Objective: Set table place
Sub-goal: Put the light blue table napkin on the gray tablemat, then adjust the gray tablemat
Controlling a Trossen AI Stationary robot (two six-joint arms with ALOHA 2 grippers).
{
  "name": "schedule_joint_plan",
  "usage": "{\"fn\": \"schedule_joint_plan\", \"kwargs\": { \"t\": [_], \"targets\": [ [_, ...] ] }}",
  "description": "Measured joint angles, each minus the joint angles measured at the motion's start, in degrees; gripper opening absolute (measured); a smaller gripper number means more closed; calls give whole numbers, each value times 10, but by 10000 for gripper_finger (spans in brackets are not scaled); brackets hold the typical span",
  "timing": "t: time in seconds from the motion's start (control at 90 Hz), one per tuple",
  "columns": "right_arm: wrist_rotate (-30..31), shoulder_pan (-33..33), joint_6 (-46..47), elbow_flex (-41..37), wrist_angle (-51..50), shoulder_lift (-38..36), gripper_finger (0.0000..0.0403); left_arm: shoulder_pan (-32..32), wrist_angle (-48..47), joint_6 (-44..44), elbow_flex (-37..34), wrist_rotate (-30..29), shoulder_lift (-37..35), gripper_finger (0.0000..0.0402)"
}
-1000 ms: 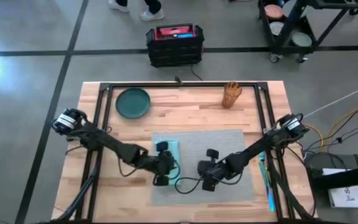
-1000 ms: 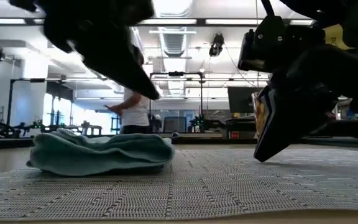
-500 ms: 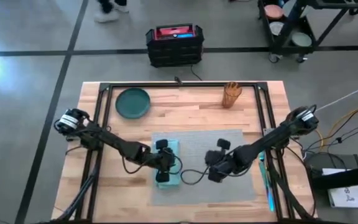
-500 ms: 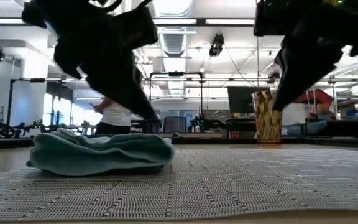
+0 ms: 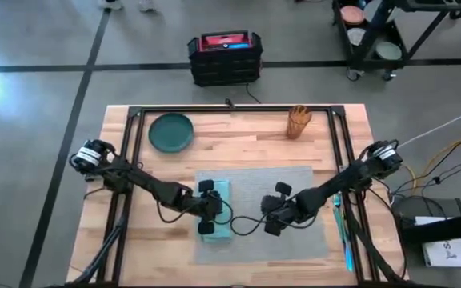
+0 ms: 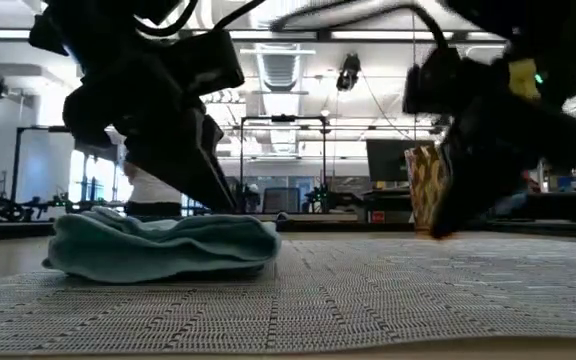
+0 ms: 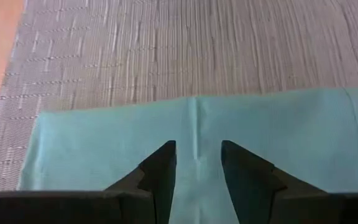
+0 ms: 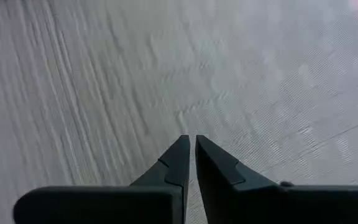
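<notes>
The grey woven placemat (image 5: 262, 210) lies flat on the wooden table (image 5: 238, 148). A folded teal napkin (image 5: 219, 216) rests on the mat's left part and shows as a low heap (image 6: 163, 245) in the low view. My left gripper (image 7: 197, 148) stands open just over the napkin's middle (image 5: 213, 210), slanting down from the left; I cannot tell whether it touches the cloth. My right gripper (image 8: 191, 142) is shut and hangs over the bare mat (image 5: 270, 216), right of the napkin.
A dark green plate (image 5: 171, 132) sits at the far left of the table, and a wooden holder (image 5: 298, 122) stands at the far right. A thin teal thing (image 5: 343, 232) lies along the right rail. The mat's right part is bare.
My right gripper has risen from the mat's near part and gone toward the far edge, then come down a little again, staying shut. My left gripper has sunk closer to the napkin. The napkin has kept its place.
</notes>
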Motion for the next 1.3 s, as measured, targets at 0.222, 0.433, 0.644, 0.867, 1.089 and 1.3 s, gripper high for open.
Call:
{"fn": "schedule_joint_plan", "kwargs": {
  "t": [0.222,0.433,0.644,0.867,1.089,1.3],
  "targets": [
    [5,0,-3,1,12,12,14,7,8,-25,-34,38,0,115],
    [6,0,-8,1,11,12,14,6,12,-48,-51,39,-1,115],
    [5,0,-10,1,11,11,14,2,6,-60,-53,39,-7,115],
    [4,0,-10,1,11,9,14,2,3,-61,-49,40,-22,115],
    [0,-1,-13,18,-22,-26,14,2,-25,-57,-23,37,-72,115],
    [4,-12,-43,49,-79,-91,14,-1,-79,-62,-21,11,-143,115]
  ]
}}
